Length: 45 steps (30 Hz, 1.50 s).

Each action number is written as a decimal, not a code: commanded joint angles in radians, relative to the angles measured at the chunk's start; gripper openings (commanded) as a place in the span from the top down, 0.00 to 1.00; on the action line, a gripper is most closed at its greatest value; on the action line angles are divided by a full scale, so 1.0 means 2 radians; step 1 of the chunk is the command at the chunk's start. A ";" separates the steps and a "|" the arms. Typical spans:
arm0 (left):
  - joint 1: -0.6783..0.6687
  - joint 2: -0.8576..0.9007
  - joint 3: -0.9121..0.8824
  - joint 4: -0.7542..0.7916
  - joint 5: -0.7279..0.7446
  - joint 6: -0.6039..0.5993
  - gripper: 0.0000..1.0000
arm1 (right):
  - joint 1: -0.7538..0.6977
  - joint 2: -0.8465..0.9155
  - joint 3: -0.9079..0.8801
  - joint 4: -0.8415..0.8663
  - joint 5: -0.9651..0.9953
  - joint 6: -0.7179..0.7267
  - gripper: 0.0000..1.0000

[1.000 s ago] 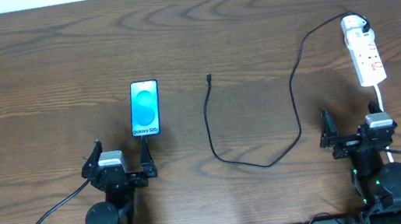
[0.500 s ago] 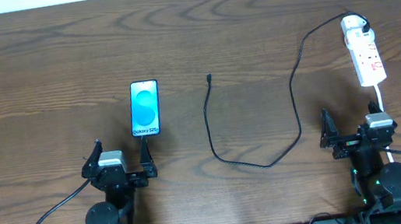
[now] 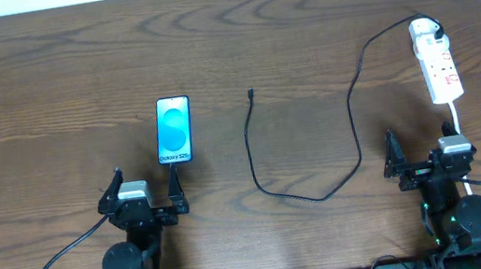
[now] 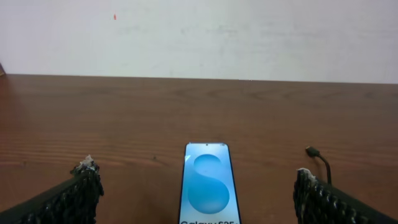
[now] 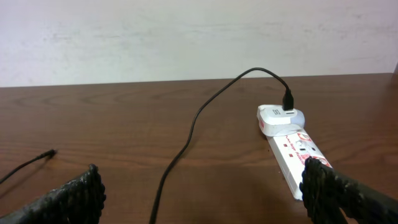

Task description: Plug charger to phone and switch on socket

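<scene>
The phone (image 3: 174,130) lies flat left of centre, its blue screen up; it also shows in the left wrist view (image 4: 209,186). The charger's black cable (image 3: 310,195) loops across the middle, its plug tip (image 3: 252,92) free on the wood right of the phone. Its white adapter (image 3: 424,30) sits in the far end of the socket (image 3: 440,69), a white power strip at the right, also in the right wrist view (image 5: 292,158). My left gripper (image 3: 146,197) is open, just in front of the phone. My right gripper (image 3: 420,159) is open, in front of the socket.
The brown wooden table (image 3: 46,96) reaches a pale wall at the back. The strip's white cord (image 3: 457,118) runs toward the right arm's base. The cable's plug tip shows in the left wrist view (image 4: 311,151).
</scene>
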 commanded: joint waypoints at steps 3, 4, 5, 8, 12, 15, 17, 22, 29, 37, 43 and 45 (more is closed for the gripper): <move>0.002 0.024 0.016 -0.014 0.010 0.007 0.01 | 0.002 -0.003 -0.002 -0.001 0.003 -0.002 0.01; 0.002 0.030 0.019 -0.014 0.010 0.007 0.02 | 0.002 -0.003 -0.002 -0.001 0.003 -0.002 0.01; 0.002 0.034 0.022 -0.014 0.010 0.007 0.02 | 0.002 -0.003 -0.002 -0.001 0.003 -0.002 0.01; 0.002 0.051 0.034 -0.014 0.010 0.007 0.02 | 0.002 -0.003 -0.002 -0.001 0.003 -0.002 0.01; 0.002 0.084 0.059 -0.014 0.010 0.007 0.01 | 0.002 -0.003 -0.002 -0.001 0.003 -0.002 0.01; 0.002 0.110 0.076 -0.014 0.010 0.007 0.01 | 0.002 -0.003 -0.002 -0.001 0.003 -0.002 0.01; 0.002 0.128 0.088 -0.014 0.010 0.007 0.01 | 0.002 -0.003 -0.002 -0.001 0.003 -0.002 0.01; 0.002 0.180 0.120 -0.015 0.024 0.007 0.01 | 0.002 -0.003 -0.002 -0.001 0.003 -0.002 0.01; 0.002 0.276 0.191 -0.044 0.050 0.007 0.01 | 0.002 -0.003 -0.002 -0.001 0.003 -0.002 0.01; 0.002 0.378 0.284 -0.117 0.088 0.007 0.01 | 0.002 -0.003 -0.002 -0.001 0.003 -0.002 0.01; 0.002 0.454 0.362 -0.177 0.089 0.007 0.01 | 0.002 -0.003 -0.002 -0.001 0.003 -0.002 0.01; 0.002 0.488 0.403 -0.211 0.089 0.007 0.01 | 0.002 -0.003 -0.002 -0.001 0.003 -0.002 0.01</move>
